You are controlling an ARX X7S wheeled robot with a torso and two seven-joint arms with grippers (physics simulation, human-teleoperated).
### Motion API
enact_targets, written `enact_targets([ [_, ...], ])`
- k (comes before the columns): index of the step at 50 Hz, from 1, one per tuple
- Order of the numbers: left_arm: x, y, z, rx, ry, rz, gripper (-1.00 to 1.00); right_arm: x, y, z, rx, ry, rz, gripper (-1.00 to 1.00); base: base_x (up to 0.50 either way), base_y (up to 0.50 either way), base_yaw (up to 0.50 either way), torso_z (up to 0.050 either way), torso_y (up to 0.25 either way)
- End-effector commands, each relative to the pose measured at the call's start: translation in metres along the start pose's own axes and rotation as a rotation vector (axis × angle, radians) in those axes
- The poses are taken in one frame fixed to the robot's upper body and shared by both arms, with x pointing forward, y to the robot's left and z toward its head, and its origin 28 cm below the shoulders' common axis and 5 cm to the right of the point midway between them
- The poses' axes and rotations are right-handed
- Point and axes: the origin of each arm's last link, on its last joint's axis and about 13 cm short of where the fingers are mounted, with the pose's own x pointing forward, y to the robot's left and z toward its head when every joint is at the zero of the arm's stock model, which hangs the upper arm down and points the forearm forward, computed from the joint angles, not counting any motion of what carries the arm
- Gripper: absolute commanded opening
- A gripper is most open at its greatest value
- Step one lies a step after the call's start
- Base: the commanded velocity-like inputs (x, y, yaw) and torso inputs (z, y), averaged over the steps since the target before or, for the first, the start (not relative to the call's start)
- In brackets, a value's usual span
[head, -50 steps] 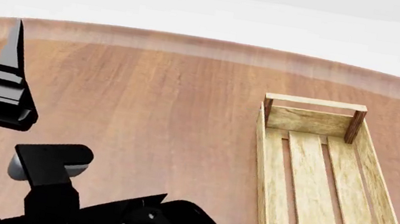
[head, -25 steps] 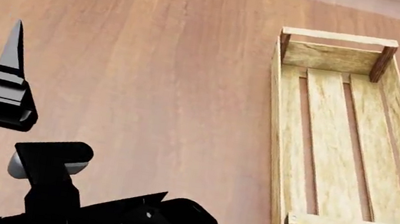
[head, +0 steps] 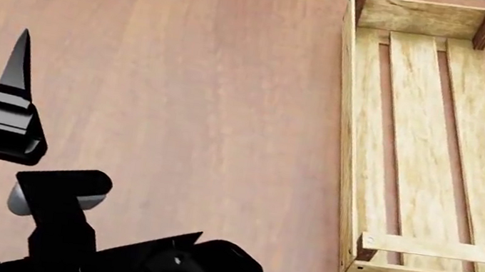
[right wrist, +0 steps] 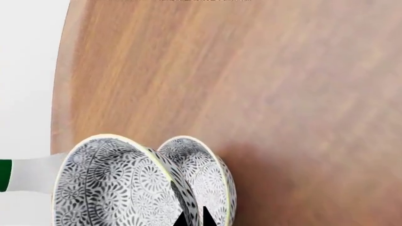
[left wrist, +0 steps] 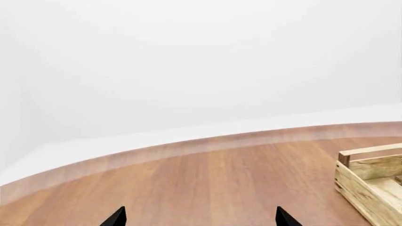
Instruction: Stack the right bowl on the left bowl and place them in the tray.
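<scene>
In the right wrist view two grey floral-patterned bowls with pale rims sit side by side near the table's edge. The nearer bowl (right wrist: 113, 188) looms large, and the other bowl (right wrist: 204, 169) is just beyond it. My right gripper (right wrist: 195, 217) has its two black tips close together on either side of the nearer bowl's rim. Which one is the right bowl I cannot tell. The light-wood tray (head: 349, 145) lies at the right of the head view, with a bowl's edge at the bottom left of that view. My left gripper (left wrist: 201, 217) is open, its tips wide apart over bare wood.
The brown wooden table (head: 183, 84) has a curved far edge (left wrist: 188, 146) against a white background. One end of the tray (left wrist: 367, 183) shows in the left wrist view. The dark arm (head: 156, 267) fills the head view's bottom. A white-and-green part (right wrist: 19, 175) sticks out beside the bowls.
The head view has tilted down: the table's far edge left the picture and the tray slid toward the top. The left gripper keeps its place in the view.
</scene>
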Motion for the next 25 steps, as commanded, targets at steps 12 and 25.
enact_targets([
  [12,0.0013,0.0012,0.002,-0.024,-0.01,-0.004,1.0,0.0098,0.0085,0.0125,-0.005,-0.021,0.077,-1.0,0.0,0.0,0.0,0.0,0.0],
  [25,0.0001,0.0012,0.0019,-0.023,-0.009,-0.004,1.0,0.0111,0.0075,0.0084,-0.013,-0.011,0.081,1.0,0.0,0.0,0.0,0.0,0.0],
])
